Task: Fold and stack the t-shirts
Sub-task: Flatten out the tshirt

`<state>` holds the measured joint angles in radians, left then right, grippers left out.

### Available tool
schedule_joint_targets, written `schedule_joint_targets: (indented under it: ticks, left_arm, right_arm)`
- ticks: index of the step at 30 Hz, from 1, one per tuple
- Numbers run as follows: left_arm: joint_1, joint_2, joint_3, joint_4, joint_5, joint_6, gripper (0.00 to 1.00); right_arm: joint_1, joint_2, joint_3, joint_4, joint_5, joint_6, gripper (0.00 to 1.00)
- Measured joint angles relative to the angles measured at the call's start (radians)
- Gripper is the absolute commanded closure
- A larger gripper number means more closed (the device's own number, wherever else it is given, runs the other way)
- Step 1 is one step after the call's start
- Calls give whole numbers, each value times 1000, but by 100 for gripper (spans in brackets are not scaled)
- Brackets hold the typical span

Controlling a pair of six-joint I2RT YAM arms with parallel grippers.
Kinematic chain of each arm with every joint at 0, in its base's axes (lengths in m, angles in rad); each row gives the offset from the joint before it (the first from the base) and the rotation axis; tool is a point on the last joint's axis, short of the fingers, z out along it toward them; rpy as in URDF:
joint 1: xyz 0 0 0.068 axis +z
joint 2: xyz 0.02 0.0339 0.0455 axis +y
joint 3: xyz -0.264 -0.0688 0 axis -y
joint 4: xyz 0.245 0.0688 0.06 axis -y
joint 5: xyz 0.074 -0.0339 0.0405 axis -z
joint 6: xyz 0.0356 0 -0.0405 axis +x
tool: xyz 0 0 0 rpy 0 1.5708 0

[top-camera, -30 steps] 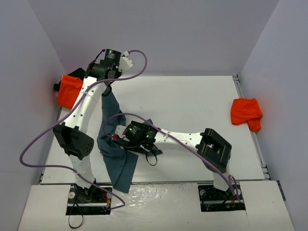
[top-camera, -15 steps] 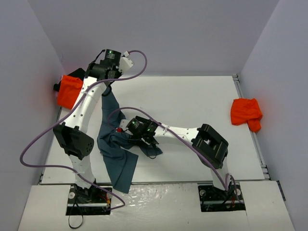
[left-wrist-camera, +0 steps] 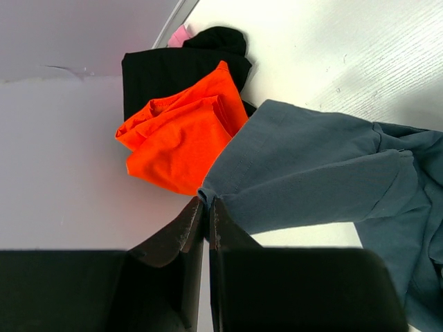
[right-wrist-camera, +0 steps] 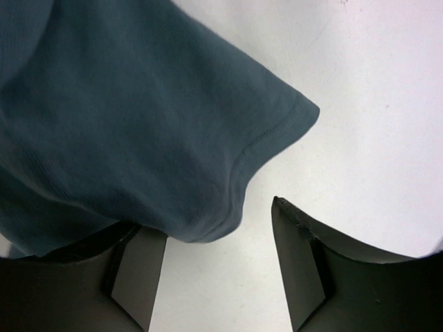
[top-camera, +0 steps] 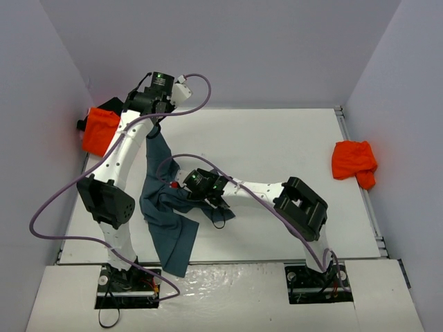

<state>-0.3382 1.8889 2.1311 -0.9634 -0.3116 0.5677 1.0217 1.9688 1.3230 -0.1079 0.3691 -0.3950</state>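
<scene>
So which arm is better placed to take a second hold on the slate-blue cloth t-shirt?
Right. The left gripper is shut on an edge of the slate-blue cloth t-shirt; the right gripper, jaws open, sits at its sleeve hem.

top: overhead, far | wrists: close-up | shared: slate-blue t-shirt (top-camera: 169, 238)

Robot lab test cell. Left arm (top-camera: 114, 159) & right arm (top-camera: 263, 195), white w/ black joints, bolted on base plates (top-camera: 318, 287) at near edge of a white table (top-camera: 291, 138). Plain grey walls (top-camera: 277, 48) box in back, left & right edges. Purple cable (top-camera: 209, 90) loops loose. Metal rail (top-camera: 372, 207) along right edge. Slate-blue t-shirt (top-camera: 169, 235) & orange t-shirt (top-camera: 353, 162) on top.
</scene>
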Motion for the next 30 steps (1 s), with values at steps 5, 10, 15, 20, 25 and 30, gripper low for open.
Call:
schedule_joint_targets:
  ticks: [5,10,15,20,25,30]
  left_arm:
    - [0,0,0,0,0,-1,100]
    - [0,0,0,0,0,-3,100]
    - [0,0,-2,0,0,-3,100]
    - [0,0,-2,0,0,-3,100]
    - [0,0,-5,1,0,-3,100]
    - [0,0,-18,2,0,-3,100]
  right_arm:
    - [13,-26,-58,16,47,0,46]
    - [20,-49,-87,26,76,1,59]
    - [24,-51,-93,49,108,-1,71]
    - [34,-51,-101,79,138,-10,80]
    - [51,-51,-101,97,151,-18,83]
    - [65,-50,-102,102,151,-24,98]
